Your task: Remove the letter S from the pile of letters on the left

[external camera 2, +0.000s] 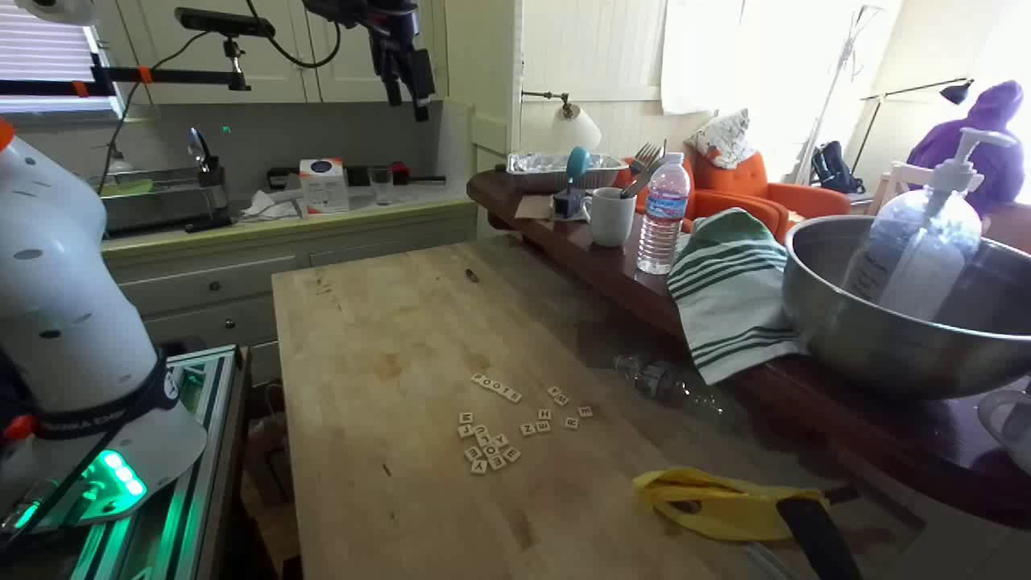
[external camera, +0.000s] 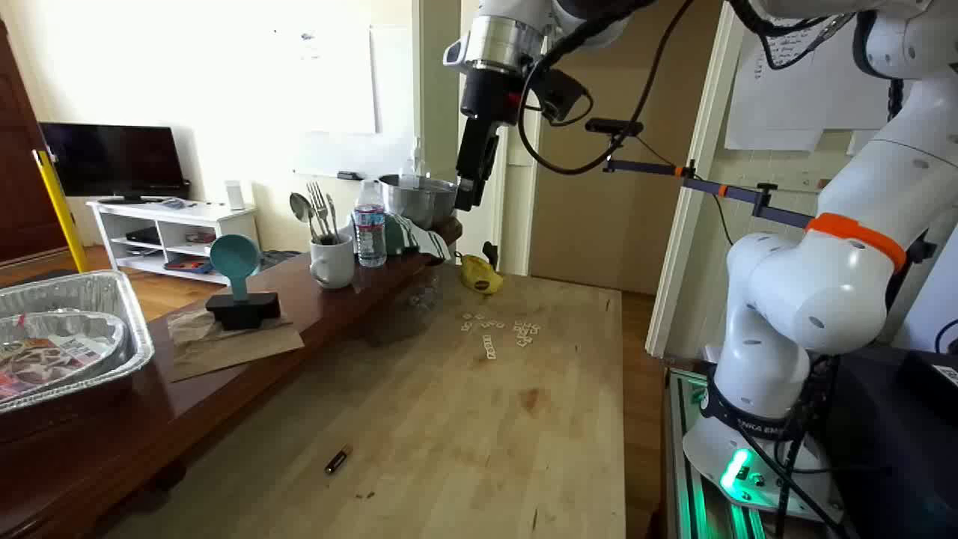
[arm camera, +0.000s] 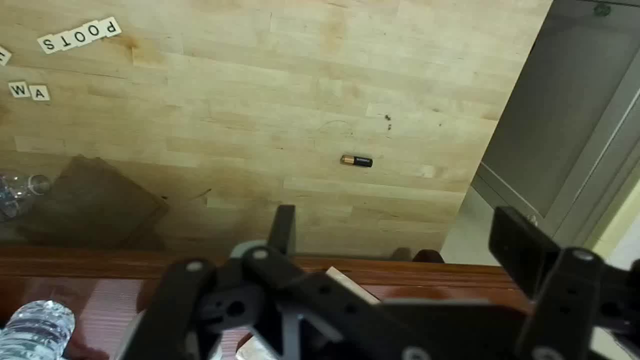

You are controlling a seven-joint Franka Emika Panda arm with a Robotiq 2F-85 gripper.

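Observation:
The pile of letters is a small clump of pale letter tiles on the wooden table, in both exterior views (external camera: 525,332) (external camera 2: 490,451). It is out of the wrist view, and I cannot make out an S in it. A letter S (arm camera: 48,44) shows in the wrist view at the left end of a straight row of tiles (arm camera: 80,35), reading P-O-O-T-S. That row lies beside the clump in both exterior views (external camera: 489,346) (external camera 2: 496,387). My gripper (external camera: 469,196) (external camera 2: 408,111) is high above the table, away from the tiles. Its fingers (arm camera: 395,220) are wide apart with nothing between them.
Loose tiles (external camera 2: 544,420) lie near the clump. A battery (arm camera: 356,160) lies on the table. A clear crumpled bottle (external camera 2: 660,379) and yellow bag (external camera 2: 717,507) lie near the tiles. A raised brown ledge (external camera: 359,311) holds a mug (external camera: 332,262) and an upright bottle (external camera: 370,228).

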